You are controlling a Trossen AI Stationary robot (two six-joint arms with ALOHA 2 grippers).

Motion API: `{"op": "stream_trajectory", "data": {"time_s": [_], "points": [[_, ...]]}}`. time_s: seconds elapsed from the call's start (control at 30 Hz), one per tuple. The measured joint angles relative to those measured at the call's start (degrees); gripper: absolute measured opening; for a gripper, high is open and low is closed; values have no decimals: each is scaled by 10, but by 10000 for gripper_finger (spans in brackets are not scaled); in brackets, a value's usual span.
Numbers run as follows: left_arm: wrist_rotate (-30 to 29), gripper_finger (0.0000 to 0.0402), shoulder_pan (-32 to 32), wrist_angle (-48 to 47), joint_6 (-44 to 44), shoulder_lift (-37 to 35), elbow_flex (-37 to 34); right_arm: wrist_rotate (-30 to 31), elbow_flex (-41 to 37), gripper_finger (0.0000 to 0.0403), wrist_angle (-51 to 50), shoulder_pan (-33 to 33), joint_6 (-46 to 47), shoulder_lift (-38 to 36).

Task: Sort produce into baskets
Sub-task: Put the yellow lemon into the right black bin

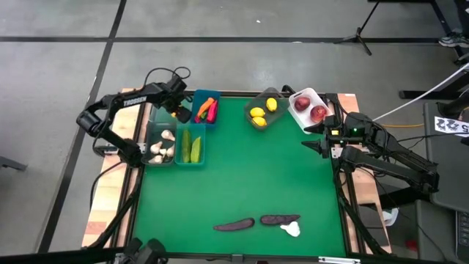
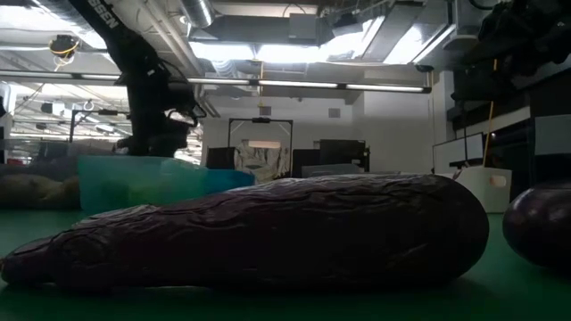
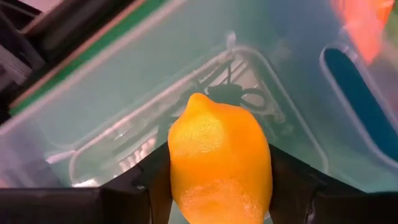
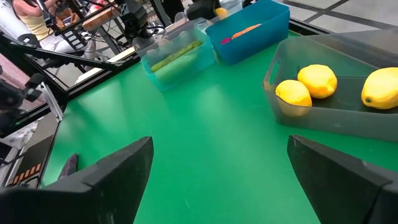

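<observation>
My left gripper [image 1: 178,111] is at the table's far left, pointing down into the clear green basket [image 1: 162,117], and is shut on a yellow lemon [image 3: 219,158]. The grey basket [image 1: 265,110] holds other lemons [image 4: 317,81]. The white basket [image 1: 308,106] holds red apples. Carrot and peppers lie in the blue basket [image 1: 206,108], cucumbers in the teal one [image 1: 192,145], and garlic in the clear one [image 1: 161,144]. Two dark eggplants [image 1: 234,225] [image 1: 280,218] and a garlic bulb [image 1: 291,230] lie on the mat near the front edge. My right gripper [image 1: 319,144] waits open at the right edge. My left gripper pinches the lemon's two opposite sides [image 3: 174,180] between its fingers [image 3: 144,186], coming from above and pointing steeply down. The lemon's pointed tip [image 3: 196,98] faces away from the wrist, inside the clear green basket [image 3: 124,81]. The lemon hides whether it rests on the basket's floor.
The middle of the green mat [image 1: 242,176] is free. In the low view the nearer eggplant [image 2: 268,232] fills the foreground, with the second one [image 2: 540,223] at its right. Wooden table edges and arm bases flank the mat.
</observation>
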Motion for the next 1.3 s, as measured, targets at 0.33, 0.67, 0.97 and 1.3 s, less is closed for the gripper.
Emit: {"op": "stream_trajectory", "data": {"time_s": [0.33, 0.67, 0.97, 1.3], "points": [[0, 216, -3, -95, -22, 0, 107, 0, 0, 369, 0, 0, 0, 0], [25, 218, -68, -128, -73, -1, 244, 0, 0, 369, 0, 0, 0, 0], [50, 218, -196, 106, -116, 18, 260, 0, 0, 369, 0, 0, 0, 0], [42, 218, -287, 302, -158, 144, 259, 0, 0, 369, -1, 0, 0, 0]]}}
